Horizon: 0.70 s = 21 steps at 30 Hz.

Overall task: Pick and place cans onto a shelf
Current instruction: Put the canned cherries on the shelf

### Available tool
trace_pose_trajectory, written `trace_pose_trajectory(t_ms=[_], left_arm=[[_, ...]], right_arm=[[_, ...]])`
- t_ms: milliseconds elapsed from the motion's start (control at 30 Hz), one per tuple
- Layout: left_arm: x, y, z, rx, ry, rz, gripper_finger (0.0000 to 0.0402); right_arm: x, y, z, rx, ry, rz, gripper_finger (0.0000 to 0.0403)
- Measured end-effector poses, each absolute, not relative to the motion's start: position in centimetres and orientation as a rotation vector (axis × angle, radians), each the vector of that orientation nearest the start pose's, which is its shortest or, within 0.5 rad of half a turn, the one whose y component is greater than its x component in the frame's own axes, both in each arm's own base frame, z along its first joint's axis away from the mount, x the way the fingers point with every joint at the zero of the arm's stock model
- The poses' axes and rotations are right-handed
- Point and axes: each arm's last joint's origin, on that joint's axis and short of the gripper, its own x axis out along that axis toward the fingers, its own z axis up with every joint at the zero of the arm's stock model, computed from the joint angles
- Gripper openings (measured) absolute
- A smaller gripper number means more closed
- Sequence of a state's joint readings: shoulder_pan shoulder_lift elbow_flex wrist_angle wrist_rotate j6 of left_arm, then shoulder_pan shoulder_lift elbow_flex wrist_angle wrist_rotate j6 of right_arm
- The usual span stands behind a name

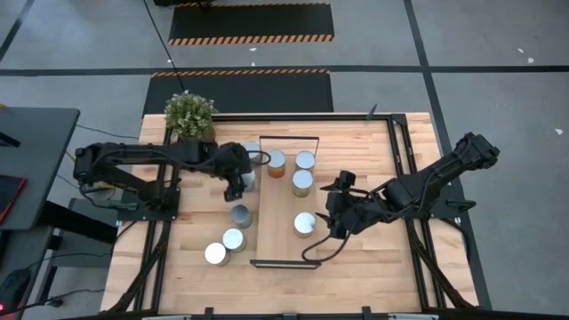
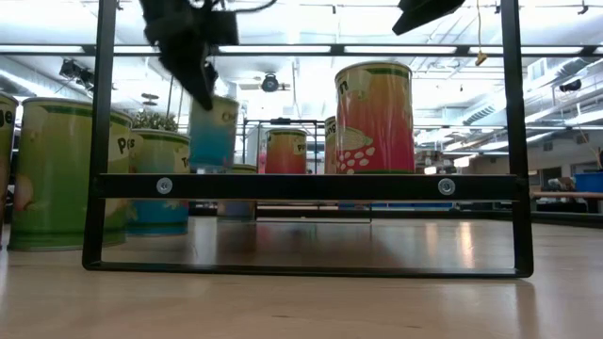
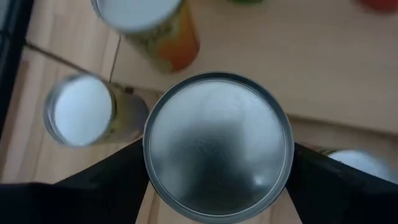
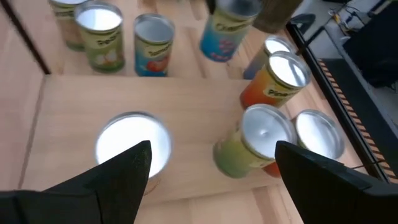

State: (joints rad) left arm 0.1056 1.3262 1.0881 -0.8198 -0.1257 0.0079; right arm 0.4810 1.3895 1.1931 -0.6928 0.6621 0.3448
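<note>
The shelf (image 1: 289, 244) lies in the middle of the table with several cans on it, among them one near its near end (image 1: 305, 224). More cans stand on the table left of it (image 1: 234, 239). My left gripper (image 1: 240, 184) is at the shelf's left edge, shut on a blue-sided can (image 2: 212, 132) with a silver top (image 3: 217, 146). My right gripper (image 4: 205, 171) hovers open at the shelf's right side, over the white-topped can (image 4: 132, 146), with nothing between its fingers. My left gripper pinches the blue can between its two fingers (image 3: 127, 171), which lie on opposite sides of the can's wall just under the top rim (image 3: 148, 158). The fingers come from above, slanting down. The can hangs a little tilted (image 4: 227, 31), lifted off the table.
A potted plant (image 1: 189, 114) stands at the table's far left corner. Black bars (image 2: 306, 185) close the shelf's short ends. Three cans (image 1: 215, 254) stand near the front left, one (image 1: 252, 151) just beyond the left gripper. The shelf's near end is bare wood.
</note>
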Motion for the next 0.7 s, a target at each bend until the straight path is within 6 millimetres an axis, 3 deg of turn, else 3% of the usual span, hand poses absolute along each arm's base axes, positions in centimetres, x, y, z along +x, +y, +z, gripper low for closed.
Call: trace_pose_trajectory(t_ms=[233, 433, 700], left_arm=[[26.4, 1.3, 29.3, 0.017, 0.949, 0.13, 0.0329], [27.7, 0.0, 27.5, 0.008, 0.856, 0.102, 0.0329], [29.9, -0.2, 25.7, -0.019, 0.807, 0.101, 0.0329]], right_arm=[[25.6, 12.0, 30.5, -0.141, 0.679, -0.288, 0.035], [25.6, 12.0, 30.5, -0.123, 0.675, -0.296, 0.035], [25.6, 12.0, 30.5, -0.14, 0.678, -0.292, 0.035]])
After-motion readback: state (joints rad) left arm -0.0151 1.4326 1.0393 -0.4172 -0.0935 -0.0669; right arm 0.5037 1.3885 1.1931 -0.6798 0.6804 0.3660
